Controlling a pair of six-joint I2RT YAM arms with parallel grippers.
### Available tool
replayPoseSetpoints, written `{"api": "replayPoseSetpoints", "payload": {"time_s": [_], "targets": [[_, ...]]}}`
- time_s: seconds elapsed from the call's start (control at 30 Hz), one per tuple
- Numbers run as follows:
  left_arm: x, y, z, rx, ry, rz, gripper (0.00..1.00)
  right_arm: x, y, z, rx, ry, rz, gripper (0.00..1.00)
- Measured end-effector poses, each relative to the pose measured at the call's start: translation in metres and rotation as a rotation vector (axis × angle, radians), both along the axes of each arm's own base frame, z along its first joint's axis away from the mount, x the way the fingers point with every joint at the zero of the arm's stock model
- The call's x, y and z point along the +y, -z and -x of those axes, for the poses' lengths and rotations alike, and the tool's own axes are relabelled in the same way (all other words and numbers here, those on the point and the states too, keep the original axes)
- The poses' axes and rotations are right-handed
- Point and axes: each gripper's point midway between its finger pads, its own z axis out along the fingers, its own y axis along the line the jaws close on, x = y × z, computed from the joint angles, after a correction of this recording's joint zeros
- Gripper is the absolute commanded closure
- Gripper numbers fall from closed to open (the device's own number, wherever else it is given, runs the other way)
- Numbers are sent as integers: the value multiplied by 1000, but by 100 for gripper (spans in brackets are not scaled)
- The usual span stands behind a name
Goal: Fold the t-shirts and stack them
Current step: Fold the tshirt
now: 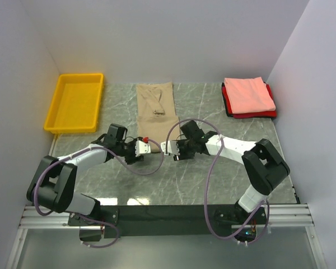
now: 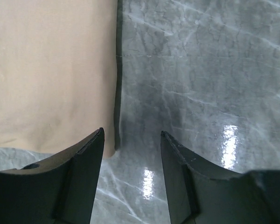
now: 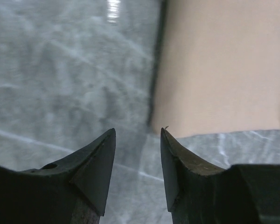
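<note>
Jaws are spread and empty on both the left gripper [image 1: 148,147] and right gripper [image 1: 167,147], low at the near end of the tan t-shirt [image 1: 155,102], a long folded strip mid-table. Pink t-shirt [image 1: 248,94] sits on the red t-shirt [image 1: 228,105], far right.

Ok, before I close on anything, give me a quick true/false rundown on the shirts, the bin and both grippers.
1. The tan t-shirt lies flat on the table, between the yellow bin and the far-right stack. True.
2. The red t-shirt lies on top of the pink t-shirt. False: the pink one lies on the red one.
3. The left gripper and the right gripper are both open and hold nothing. True.
4. The yellow bin holds a folded shirt. False: no shirt shows in it.
5. Both grippers are at the tan t-shirt's near edge. True.
</note>
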Motion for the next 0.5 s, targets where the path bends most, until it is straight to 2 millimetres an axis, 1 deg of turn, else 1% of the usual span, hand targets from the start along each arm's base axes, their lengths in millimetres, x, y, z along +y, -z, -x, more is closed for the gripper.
{"api": "replayPoseSetpoints", "payload": {"time_s": [0.1,0.23,0.3,0.33,0.4,0.5], "targets": [[-3,-1,-4,-35,1,-10,44,5,-2,-13,-53,17,-18,51],[-4,-1,-11,-67,-1,-22,45,8,-1,-22,-83,29,-22,54],[-2,5,-13,-66,-4,-40,47,7,2,-24,-87,32,-16,56],[-1,9,-15,-61,-3,-52,48,7,6,-24,-84,32,-8,59],[1,16,-18,-54,-2,-74,49,4,12,-24,-77,29,10,60],[2,24,-24,-59,11,-108,51,4,12,-27,-90,16,21,67]]}}
